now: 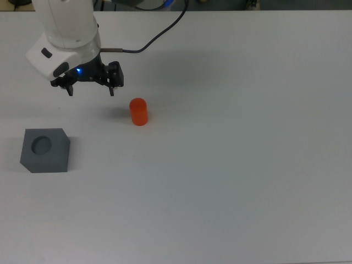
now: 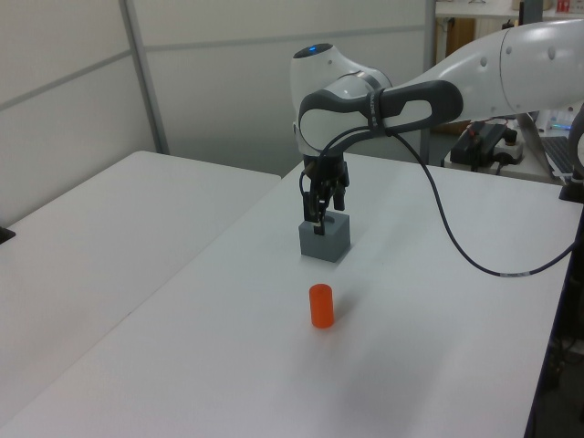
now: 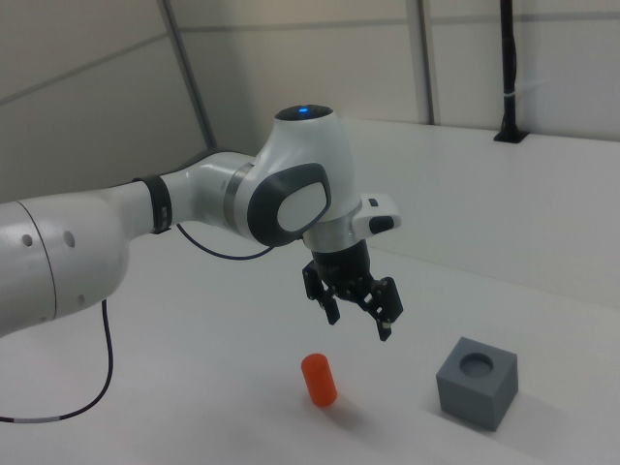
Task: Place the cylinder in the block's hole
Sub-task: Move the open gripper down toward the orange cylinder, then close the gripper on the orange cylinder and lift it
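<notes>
In the top view, reading from left to right, the block (image 1: 45, 150) sits at the top view's left on the bare white table (image 1: 231, 181), with the hole (image 1: 42, 144) facing up and nothing in it. Above it and to its right in the top view, the gripper (image 1: 91, 91) hangs in the air, fingers spread wide and holding nothing. Further right stands the cylinder (image 1: 138, 111), upright on its flat end, apart from the gripper and well apart from the block. The right view confirms this: the gripper is raised above the table, jaws parted and empty, with the cylinder below it and the block to the right view's right.

Handling assessment: the cylinder appears rigid, light and smooth-sided, probably plastic or painted wood. Its smooth curved wall offers little friction, so it may slip or rotate under an off-centre pinch. Recommended grasp: descend vertically over the round top and close the fingers on opposite sides of the wall, at mid-height or higher, leaving the lower portion free to enter the hole. The hole looks about as wide as the cylinder, so the part should be kept upright during transfer.
</notes>
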`<state>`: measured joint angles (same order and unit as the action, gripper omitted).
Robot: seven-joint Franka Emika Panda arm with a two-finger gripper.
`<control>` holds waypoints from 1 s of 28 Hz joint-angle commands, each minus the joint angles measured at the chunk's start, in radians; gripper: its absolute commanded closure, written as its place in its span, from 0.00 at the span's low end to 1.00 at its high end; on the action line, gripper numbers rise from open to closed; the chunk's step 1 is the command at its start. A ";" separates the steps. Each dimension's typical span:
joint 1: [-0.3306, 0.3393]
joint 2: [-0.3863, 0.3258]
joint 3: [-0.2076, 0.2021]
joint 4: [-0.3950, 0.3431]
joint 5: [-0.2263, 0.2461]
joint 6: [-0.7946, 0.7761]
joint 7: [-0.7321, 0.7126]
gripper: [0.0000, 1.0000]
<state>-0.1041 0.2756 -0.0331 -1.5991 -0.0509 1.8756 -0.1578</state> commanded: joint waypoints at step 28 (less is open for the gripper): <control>0.093 0.002 0.085 -0.148 -0.021 0.079 -0.036 0.00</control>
<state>-0.0383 0.2730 0.0557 -1.7070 -0.0547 1.9232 -0.1910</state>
